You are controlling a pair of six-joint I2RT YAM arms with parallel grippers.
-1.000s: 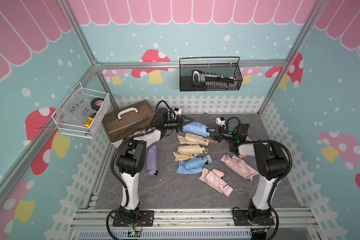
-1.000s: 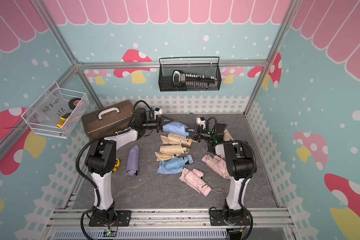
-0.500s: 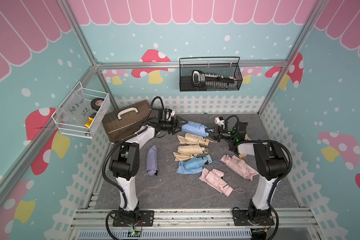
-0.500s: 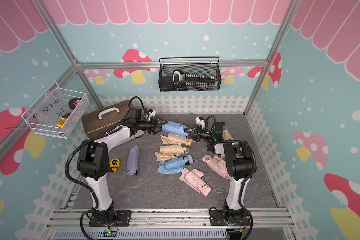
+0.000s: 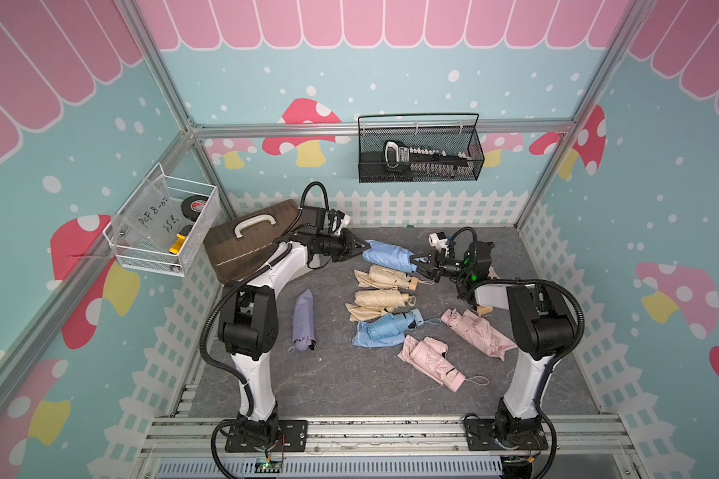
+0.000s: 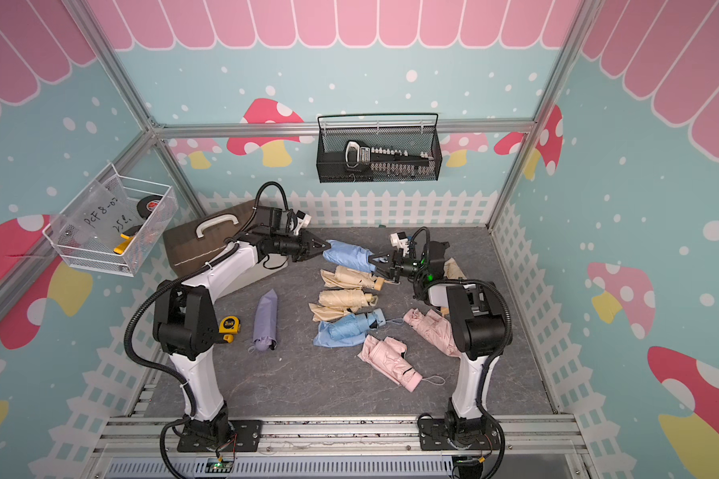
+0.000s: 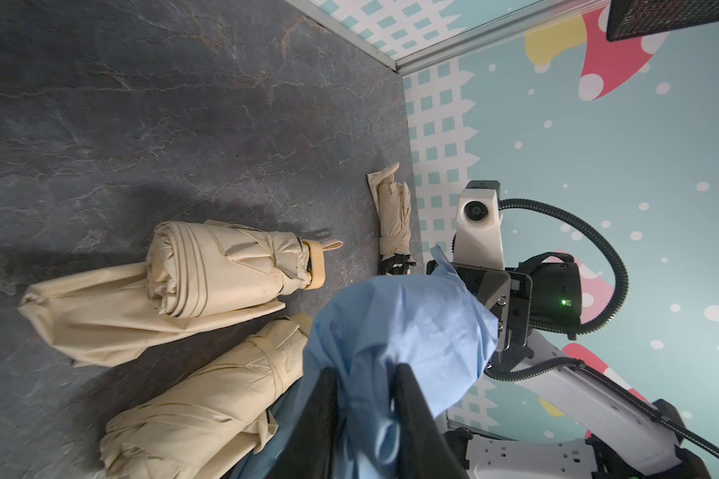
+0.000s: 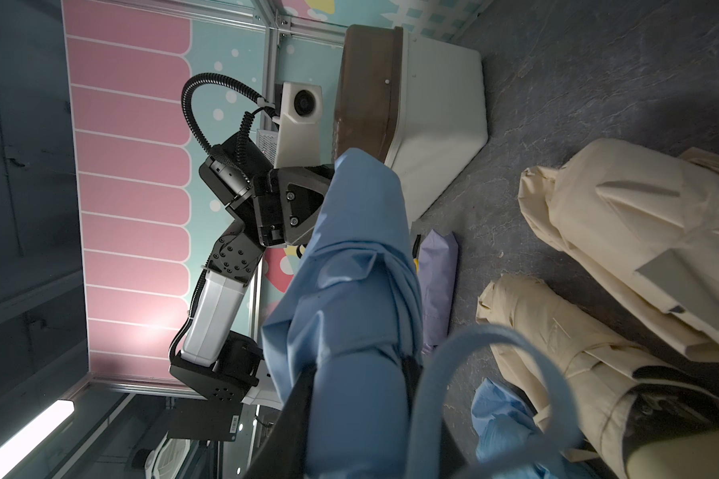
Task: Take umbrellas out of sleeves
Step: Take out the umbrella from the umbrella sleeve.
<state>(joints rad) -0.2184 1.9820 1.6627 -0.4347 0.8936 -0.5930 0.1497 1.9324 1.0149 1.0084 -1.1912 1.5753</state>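
A blue umbrella in its light blue sleeve hangs between my two grippers at the back of the mat. My left gripper is closing on the bunched closed end of the sleeve. My right gripper is shut on the umbrella's blue handle at the other end, its wrist loop curling beside the jaws. A lilac umbrella lies in its smooth sleeve on the left.
Two beige umbrellas, a blue one on its loose sleeve and two pink ones lie mid-mat. Another beige umbrella lies behind the right arm. A brown case stands back left, a tape measure by the left arm.
My left gripper, open half a second ago, is closing on the sleeve's end. The right gripper has kept its hold.
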